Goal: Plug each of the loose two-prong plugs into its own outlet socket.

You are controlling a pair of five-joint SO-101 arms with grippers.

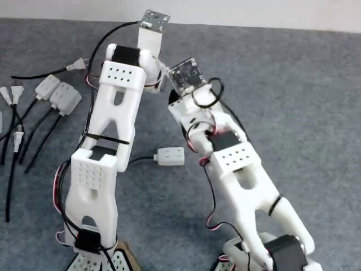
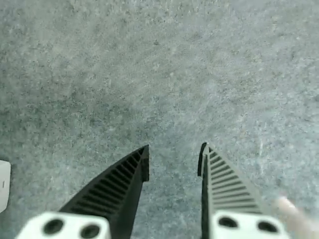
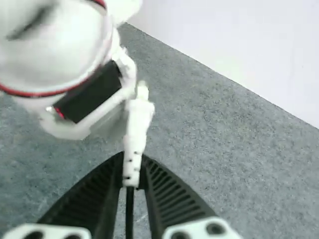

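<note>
High view: grey carpeted surface, both arms stretched toward 12 o'clock with their wrists close together. One outlet socket on a black lead lay near centre, between the arms. At 9–10 o'clock sat at least three more sockets and the loose plugs on black cords, the nearest close beside the left arm. Left wrist view: left end effector sat part open with nothing between the fingers and bare carpet beneath. A white corner sat at the edge of view; couldn't tell what it was. Right wrist view: right end effector was pinched closed on a white two-prong plug. It was clamped at the cord end, and the free end stuck out past the fingertips toward the left arm's motor housing. Prongs were too blurred to make out. Handling, my read: the plug looked light, rigid moulded plastic, smooth enough to pivot in a pinch grip. The cord looked springy and likely to tug the plug off-axis. Best hold seemed the flat flanks just behind the prong face, so the push runs in line with the prongs; the current grip looked far back for that. The socket block looked light too and would probably skate on the carpet unless the free end effector pinned it by its long sides.
</note>
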